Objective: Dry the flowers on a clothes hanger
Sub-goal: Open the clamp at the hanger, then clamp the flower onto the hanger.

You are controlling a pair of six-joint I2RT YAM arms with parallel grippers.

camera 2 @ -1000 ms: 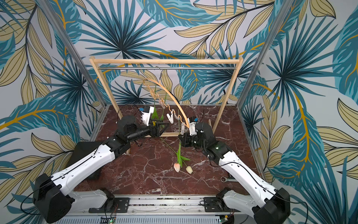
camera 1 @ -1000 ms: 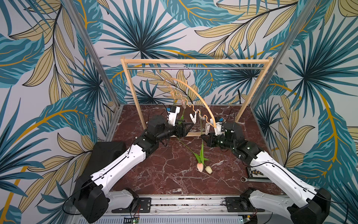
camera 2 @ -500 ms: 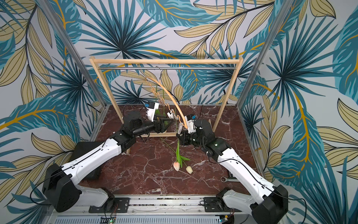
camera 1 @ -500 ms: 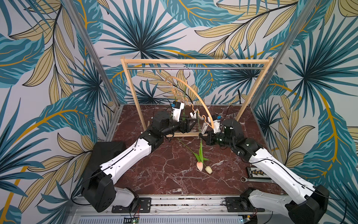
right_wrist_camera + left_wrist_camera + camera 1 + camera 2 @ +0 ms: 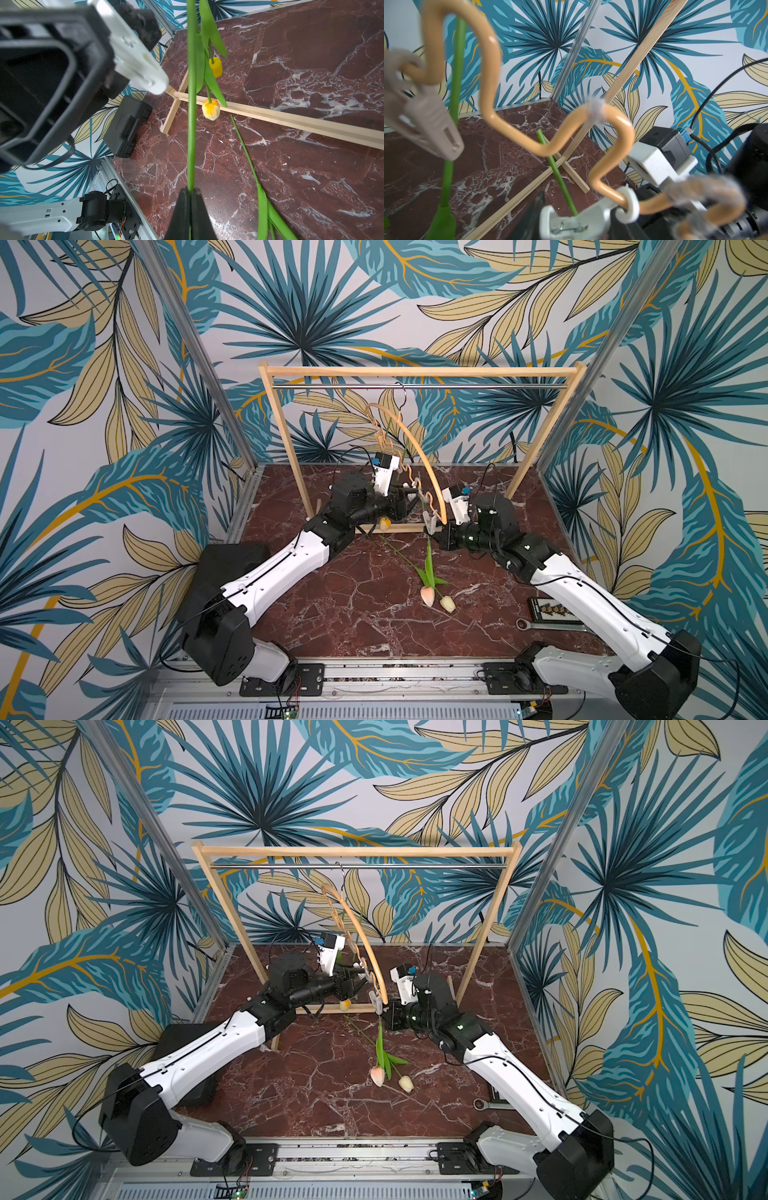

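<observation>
The clothes hanger (image 5: 420,450) (image 5: 360,936) hangs tilted from the rail by its hook. Its wavy bar (image 5: 488,68) carries a beige clip (image 5: 427,126) with a green stem, and a white clip (image 5: 571,223) (image 5: 429,522). My left gripper (image 5: 576,216) (image 5: 413,504) is closing on the white clip, where a cut stem (image 5: 557,170) enters. My right gripper (image 5: 190,190) (image 5: 434,536) is shut on that stem (image 5: 191,124), the pink flower's (image 5: 427,596). The cream flower (image 5: 447,603) lies on the table. The yellow (image 5: 216,66) and orange-yellow (image 5: 211,109) flowers hang head down.
The wooden rack (image 5: 291,439) stands at the back, its base bar (image 5: 291,122) on the marble. A black case (image 5: 232,560) sits at the left edge. A wrench (image 5: 528,624) and a small black tray (image 5: 552,610) lie front right.
My left arm has reached right to the hanger's low end and its jaws have narrowed round the white clip. The hanger has swung a little. The right gripper has edged left with the stem.
</observation>
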